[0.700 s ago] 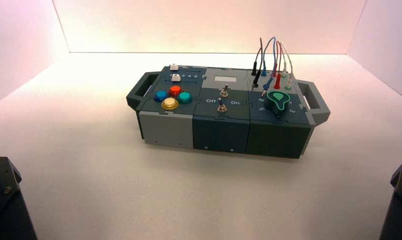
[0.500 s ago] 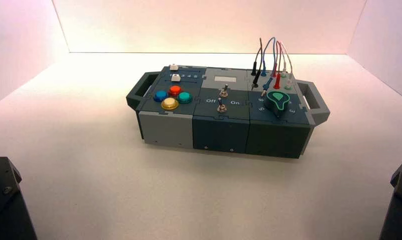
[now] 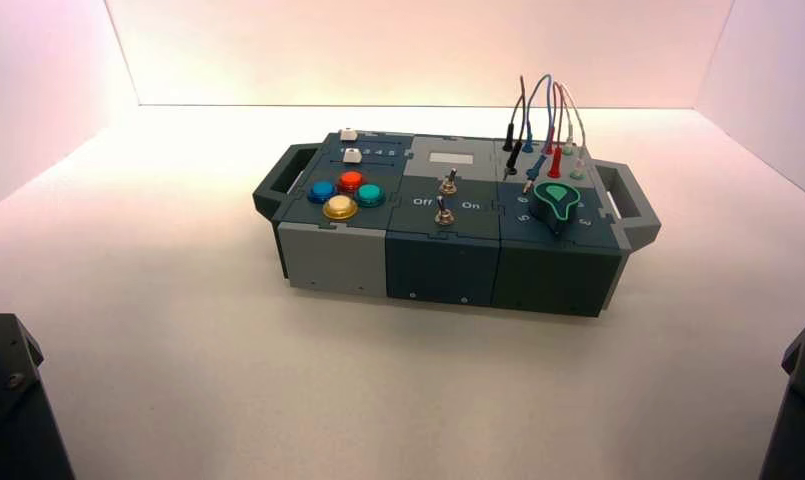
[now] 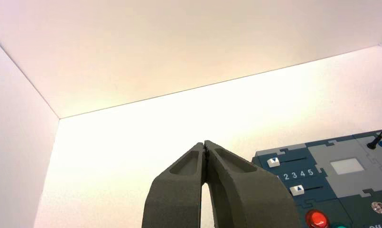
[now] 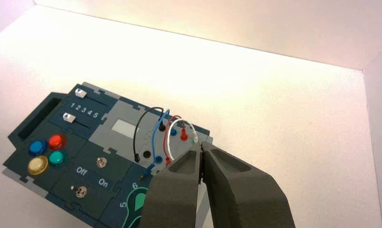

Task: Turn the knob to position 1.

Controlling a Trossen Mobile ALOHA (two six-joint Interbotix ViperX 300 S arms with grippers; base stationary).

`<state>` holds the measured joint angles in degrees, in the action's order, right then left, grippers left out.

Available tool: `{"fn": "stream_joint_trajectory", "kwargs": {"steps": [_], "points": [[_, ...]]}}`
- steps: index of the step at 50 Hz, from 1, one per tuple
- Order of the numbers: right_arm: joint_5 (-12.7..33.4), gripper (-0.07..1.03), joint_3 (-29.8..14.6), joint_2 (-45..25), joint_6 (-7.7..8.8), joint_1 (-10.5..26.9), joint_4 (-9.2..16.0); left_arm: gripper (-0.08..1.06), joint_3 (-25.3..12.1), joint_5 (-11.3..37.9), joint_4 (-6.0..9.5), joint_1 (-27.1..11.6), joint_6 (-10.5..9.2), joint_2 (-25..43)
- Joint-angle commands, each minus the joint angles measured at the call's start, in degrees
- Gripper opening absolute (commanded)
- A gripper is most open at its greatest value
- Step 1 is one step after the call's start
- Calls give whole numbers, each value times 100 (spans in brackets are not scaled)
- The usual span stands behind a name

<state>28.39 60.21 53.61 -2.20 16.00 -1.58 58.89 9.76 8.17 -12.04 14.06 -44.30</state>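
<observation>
The green teardrop knob [image 3: 556, 204] sits on the right section of the dark box [image 3: 443, 265], its tip pointing toward the box's front. In the right wrist view only part of the knob [image 5: 138, 202] shows, beside the numbers 5 and 6, the rest hidden behind my right gripper [image 5: 201, 144], which is shut and empty, well short of the box. My left gripper [image 4: 205, 143] is shut and empty, held above the table to the left of the box. In the high view only the arm bases show at the lower corners.
The box carries four coloured push buttons [image 3: 345, 194] on its left, two toggle switches [image 3: 445, 198] marked Off and On in the middle, two white sliders [image 5: 75, 105] by numbers 1 to 5, and looping wires [image 3: 543, 125] at back right. White walls enclose the table.
</observation>
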Motion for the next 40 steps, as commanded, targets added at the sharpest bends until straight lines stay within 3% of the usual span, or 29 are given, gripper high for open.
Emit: {"fn": "stream_joint_trajectory", "kwargs": {"steps": [1,11,24,28,40], "points": [[44,-2,-123,-193,-9,26,70,-3,-70,-62,0,-18,18,44],[202,-2,-229,-773,26,308,229,-3,-105,-62,-9,-18,26,229],[773,-2,-519,-2092,44,1266,264,-3,-114,-62,-9,-18,26,290],[958,-2,-650,-2479,35,1547,396,-3,-141,-62,-9,-18,26,299],[1028,-2,-712,-3041,70,1749,659,-3,-185,-62,-9,-18,18,290]]}}
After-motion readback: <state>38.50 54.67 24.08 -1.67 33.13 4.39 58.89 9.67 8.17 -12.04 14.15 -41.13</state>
